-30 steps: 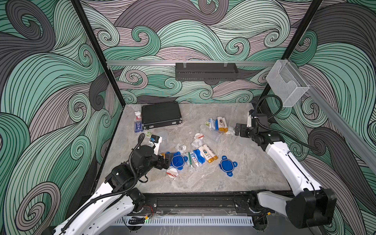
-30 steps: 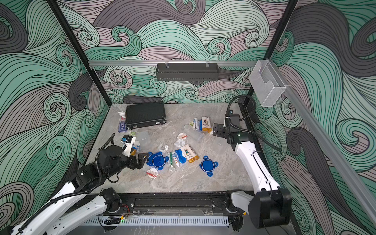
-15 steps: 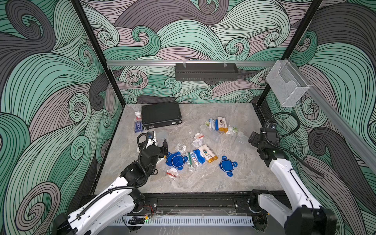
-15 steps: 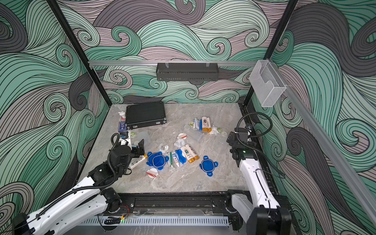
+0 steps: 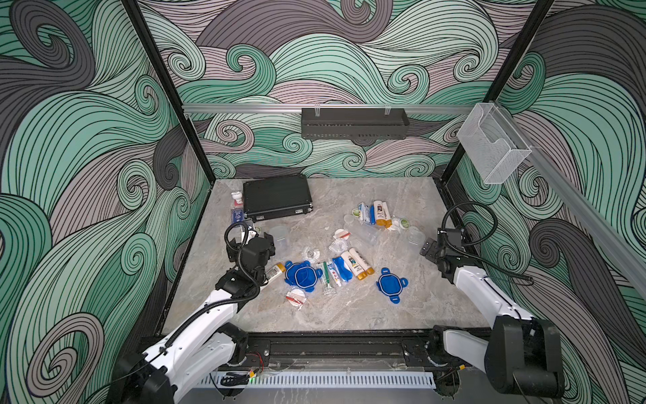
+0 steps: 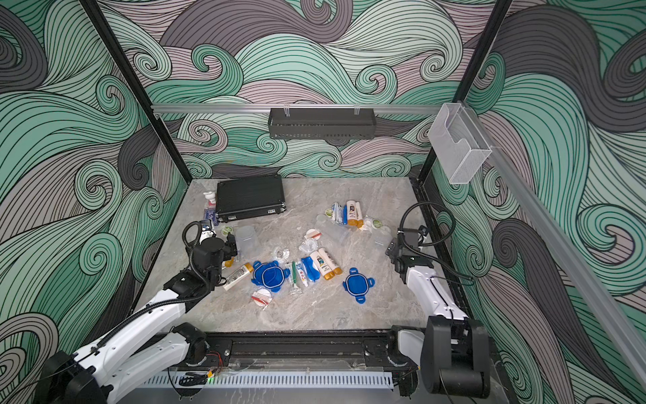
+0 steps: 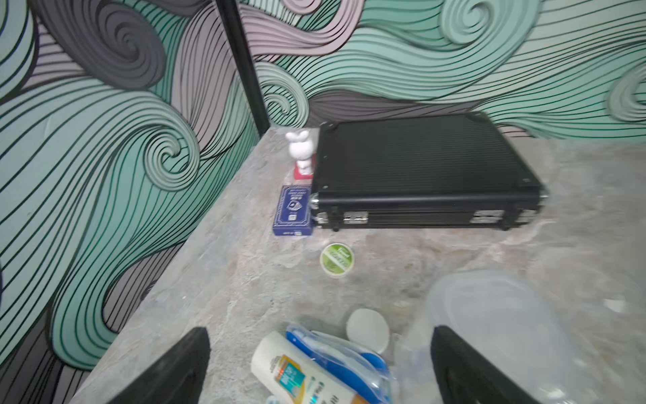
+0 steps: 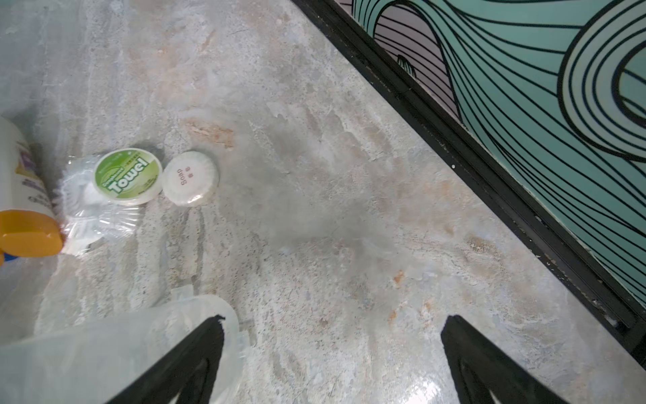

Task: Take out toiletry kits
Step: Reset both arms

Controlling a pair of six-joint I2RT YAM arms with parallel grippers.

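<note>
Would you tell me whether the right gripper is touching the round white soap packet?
Apart. In the right wrist view, bare marble tabletop lies between the open right gripper and the round white soap packet.

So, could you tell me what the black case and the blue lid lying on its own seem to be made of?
Black case: ribbed, matte shell with shiny silver latches; probably aluminium or hard plastic.
Blue lid: smooth, slightly glossy moulded plastic, judging by its even colour and snap tabs.
</note>
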